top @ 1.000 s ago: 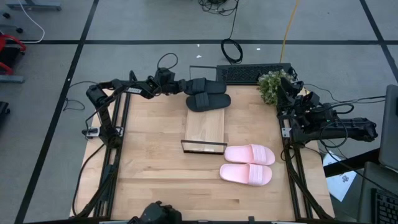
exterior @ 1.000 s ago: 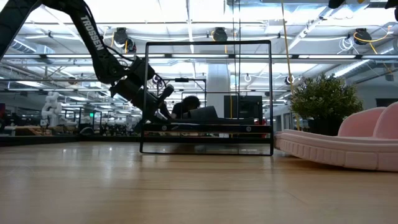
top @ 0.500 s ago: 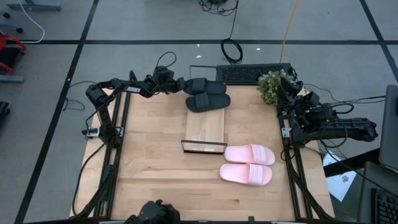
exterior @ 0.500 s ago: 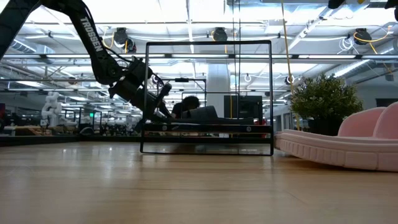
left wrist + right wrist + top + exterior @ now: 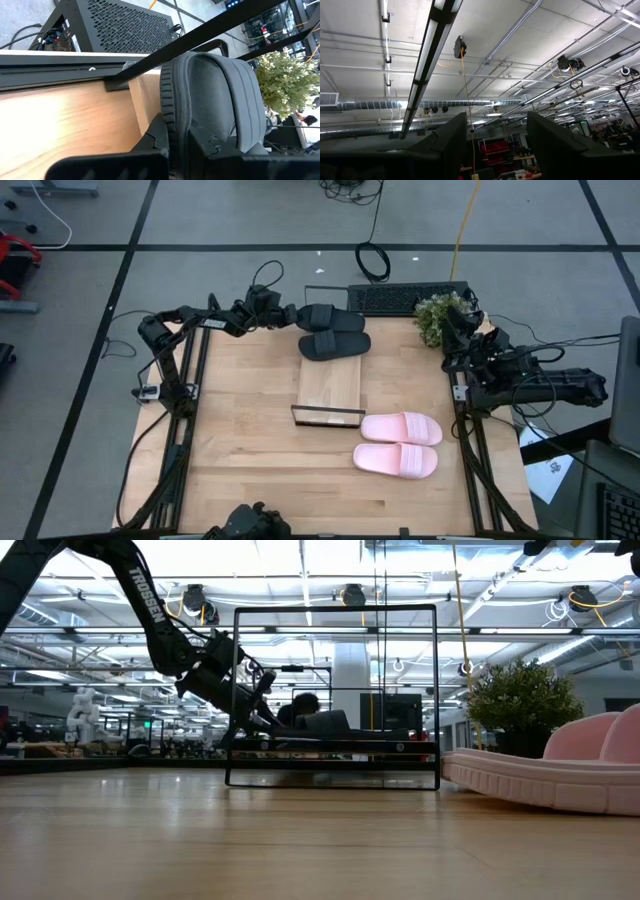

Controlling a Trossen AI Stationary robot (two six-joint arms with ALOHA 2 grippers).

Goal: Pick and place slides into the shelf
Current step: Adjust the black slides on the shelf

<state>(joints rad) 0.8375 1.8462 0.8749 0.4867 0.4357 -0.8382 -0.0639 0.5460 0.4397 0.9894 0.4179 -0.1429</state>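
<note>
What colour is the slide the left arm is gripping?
Black; the slide shows best in the high view.

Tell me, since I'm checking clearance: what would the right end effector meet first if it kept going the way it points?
Probably nothing nearby. The right end effector, open, points upward off the table's right edge; its wrist view shows mostly ceiling lights and pipes far above. Depth there is unclear.

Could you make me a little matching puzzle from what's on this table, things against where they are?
Things:
1. black slides
2. pink slides
3. potted plant
4. left gripper

Places:
A. far right corner of the table
B. on the bare tabletop, right of the shelf's near end
C. shut on a black slide
D. at the shelf's far end

Pairs: 1-D, 2-B, 3-A, 4-C
</note>
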